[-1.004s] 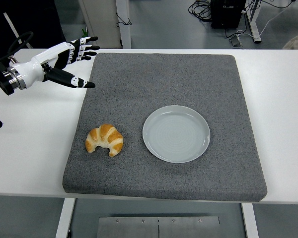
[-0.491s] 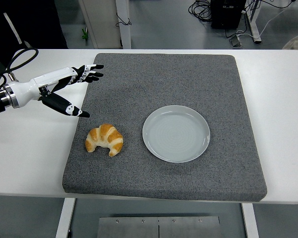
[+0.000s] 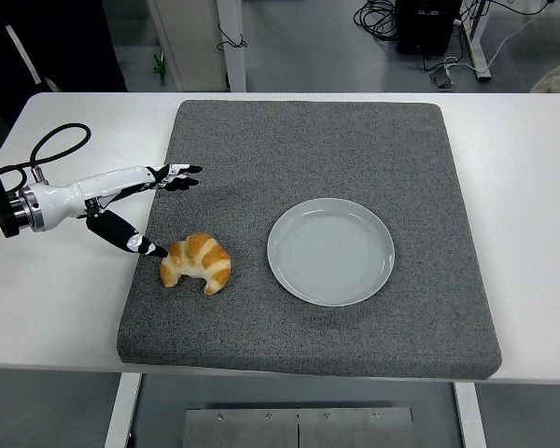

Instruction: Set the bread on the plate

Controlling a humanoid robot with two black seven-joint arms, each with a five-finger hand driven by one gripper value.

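When we look at the left side, we see our left hand (image 3: 121, 201) over the white counter (image 3: 65, 280), at the edge of the grey mat (image 3: 355, 149). Its fingers (image 3: 173, 177) are spread wide and it holds nothing. Its thumb tip is just beside the bread (image 3: 197, 262), maybe touching it. We see the bread, a golden croissant, lying on the mat near its left edge. To the right of the bread, a little apart, the round white plate (image 3: 331, 251) sits on the mat.
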